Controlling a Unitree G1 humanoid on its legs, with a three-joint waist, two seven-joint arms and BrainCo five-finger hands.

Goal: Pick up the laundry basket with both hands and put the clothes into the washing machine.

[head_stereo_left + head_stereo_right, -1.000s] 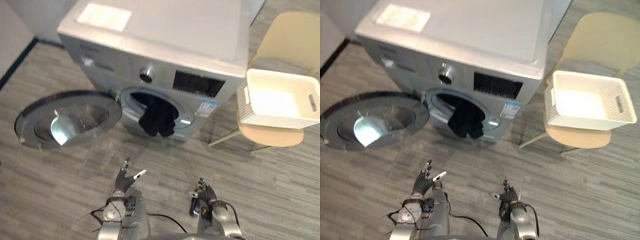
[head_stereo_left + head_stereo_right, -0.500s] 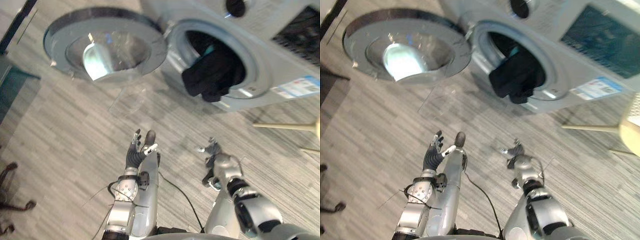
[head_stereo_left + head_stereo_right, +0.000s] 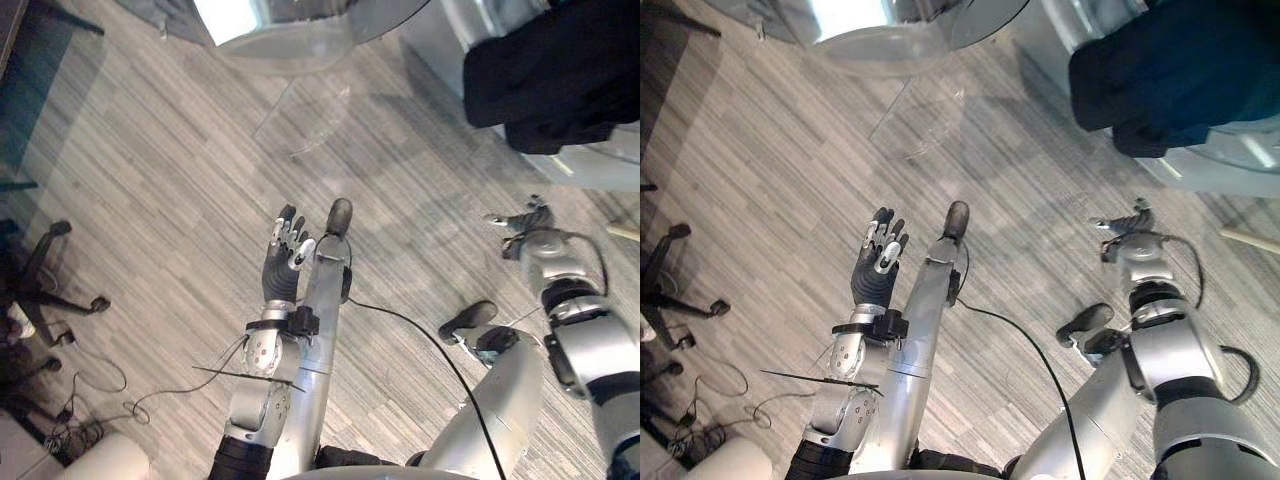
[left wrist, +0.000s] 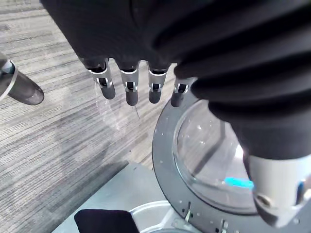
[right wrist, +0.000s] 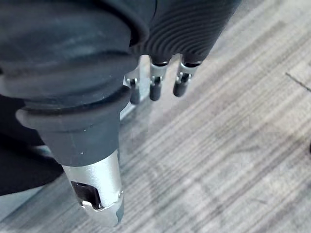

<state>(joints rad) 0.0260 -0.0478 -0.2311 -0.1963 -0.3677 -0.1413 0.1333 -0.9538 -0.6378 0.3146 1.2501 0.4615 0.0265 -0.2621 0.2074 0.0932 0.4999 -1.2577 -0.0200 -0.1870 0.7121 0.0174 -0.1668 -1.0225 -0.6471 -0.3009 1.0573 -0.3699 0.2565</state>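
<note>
Ok, I see left hand, right hand spread, empty; clothes droop from washing machine past right, door past left.

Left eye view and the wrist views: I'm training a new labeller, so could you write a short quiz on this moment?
1. True or false: the left hand is gripping the laundry basket.
2. Where are the dark clothes? A) flat on the floor B) hanging out of the washing machine C) draped over the robot's arm
3. Short answer: what does the right hand hold?

Key: 1 false, its fingers are straight and empty. 2 B. 3 nothing; its fingers are relaxed.
</note>
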